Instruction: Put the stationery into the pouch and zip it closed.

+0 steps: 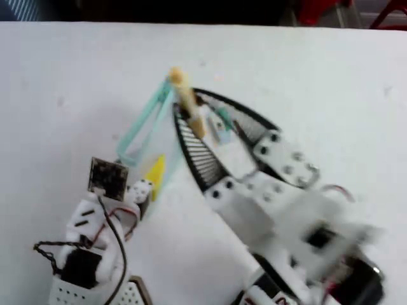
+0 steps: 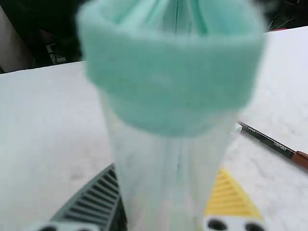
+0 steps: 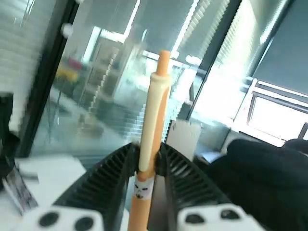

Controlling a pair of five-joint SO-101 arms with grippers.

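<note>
The white table point(image 1: 318, 76) bears the work. The pouch point(image 1: 145, 127), clear with a teal band, is pinched in the left gripper point(image 2: 168, 192), whose jaws are narrowed on its clear body. The right gripper point(image 3: 147, 151) clamps a pen point(image 3: 153, 106) between its ribbed jaws, near the pouch's far end. A pencil point(image 2: 269, 142) lies on the table near the pouch.

The step in hand looks like loading the pen. Next, its tip needs lining up with the mouth before release. The pencil and zipping remain.
</note>
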